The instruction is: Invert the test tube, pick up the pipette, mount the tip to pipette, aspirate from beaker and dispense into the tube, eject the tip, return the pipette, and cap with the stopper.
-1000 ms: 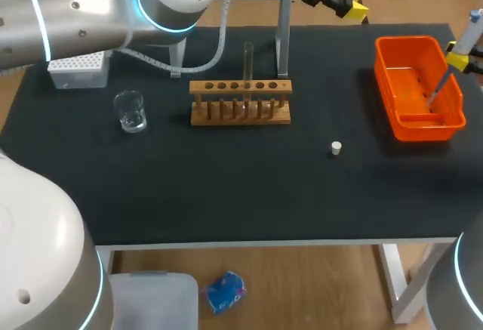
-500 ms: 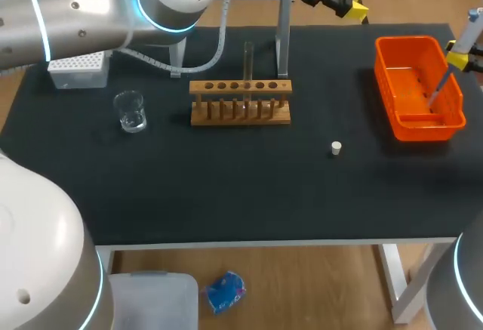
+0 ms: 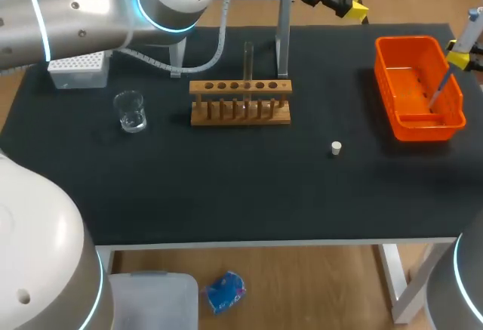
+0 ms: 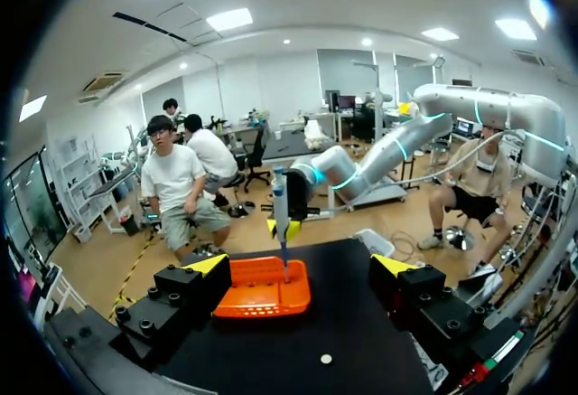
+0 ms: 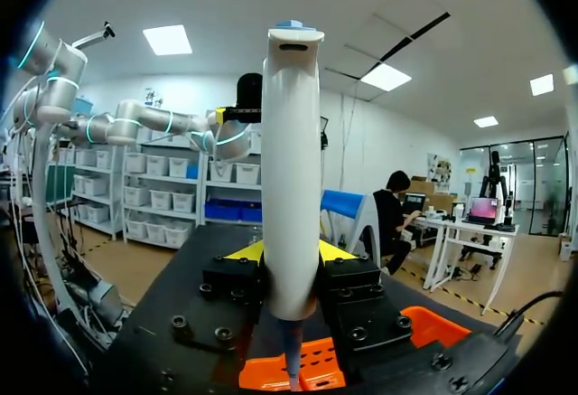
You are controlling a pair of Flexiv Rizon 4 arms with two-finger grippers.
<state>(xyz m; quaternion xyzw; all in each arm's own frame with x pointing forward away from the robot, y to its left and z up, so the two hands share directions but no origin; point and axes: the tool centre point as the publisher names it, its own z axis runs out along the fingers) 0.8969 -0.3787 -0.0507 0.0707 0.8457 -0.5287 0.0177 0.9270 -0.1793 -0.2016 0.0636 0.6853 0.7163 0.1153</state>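
My right gripper hangs at the table's right edge, shut on the white pipette, whose mounted tip points down into the orange bin. In the right wrist view the pipette stands upright between the yellow-tipped fingers. A test tube stands upright in the wooden rack. The glass beaker sits left of the rack. A small white stopper lies in front of the rack, to its right. My left gripper is open and empty at the table's far edge, facing the bin.
A white tip box stands at the back left. A metal stand post rises behind the rack. My left arm spans the back left of the table.
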